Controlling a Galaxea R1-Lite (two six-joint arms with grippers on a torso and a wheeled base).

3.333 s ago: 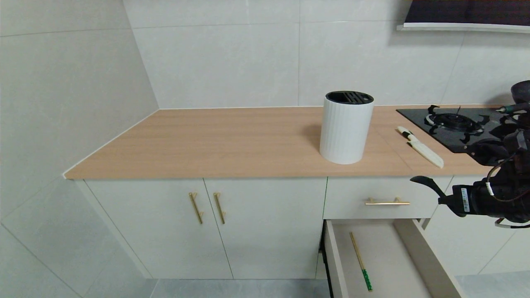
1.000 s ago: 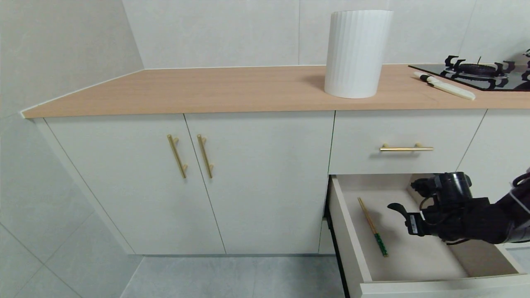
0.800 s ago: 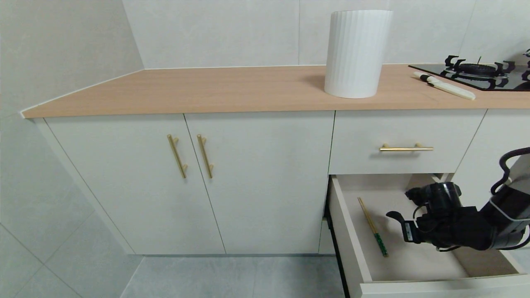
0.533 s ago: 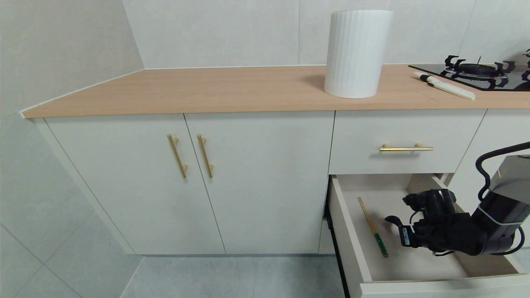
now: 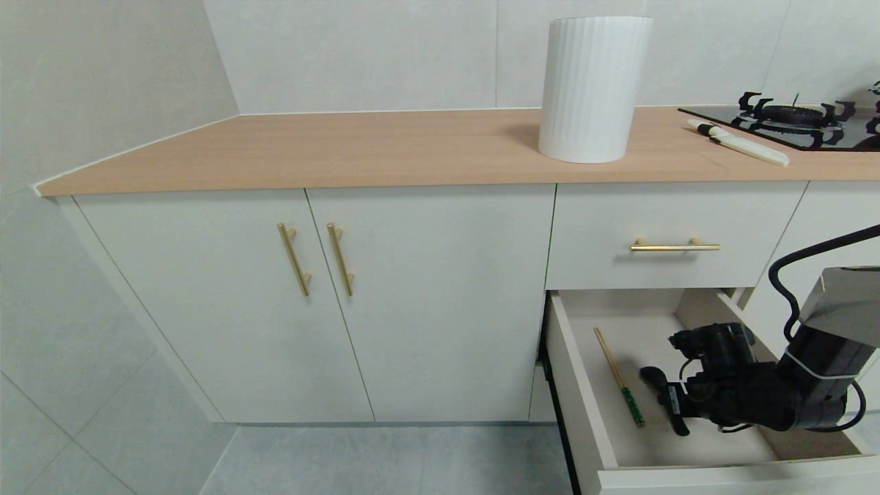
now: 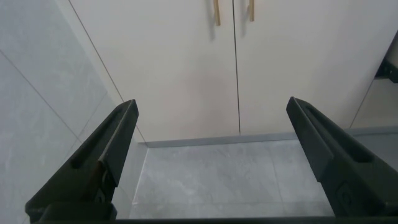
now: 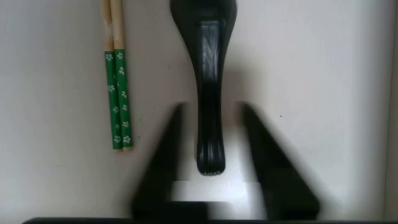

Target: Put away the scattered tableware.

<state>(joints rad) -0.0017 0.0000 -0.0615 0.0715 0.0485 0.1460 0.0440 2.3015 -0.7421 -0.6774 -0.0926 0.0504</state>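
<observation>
Black and smooth, with a soft shine like lacquer or plastic: found the spoon [image 7: 209, 74] flat on the pale floor of the open drawer [image 5: 576, 385], bowl away from the wrist, long handle pointing straight back between the fingers of the right gripper [image 7: 210, 115]. Saw pale gaps on both sides of the handle, so judged those fingers apart and not pinching it. Noted the chopsticks [image 7: 116, 74] just beside, parallel to the spoon, bamboo with green flowered ends. Judged a straight retreat along the handle axis enough to leave both undisturbed. Higher, on the wood-grain counter [image 5: 344, 148], saw a pale knife [image 5: 739, 146] near a ribbed white holder [image 5: 592, 89]. Found the left gripper [image 6: 211, 106] spread wide on nothing, well apart from the drawer, before the cupboard doors [image 6: 280, 56].
</observation>
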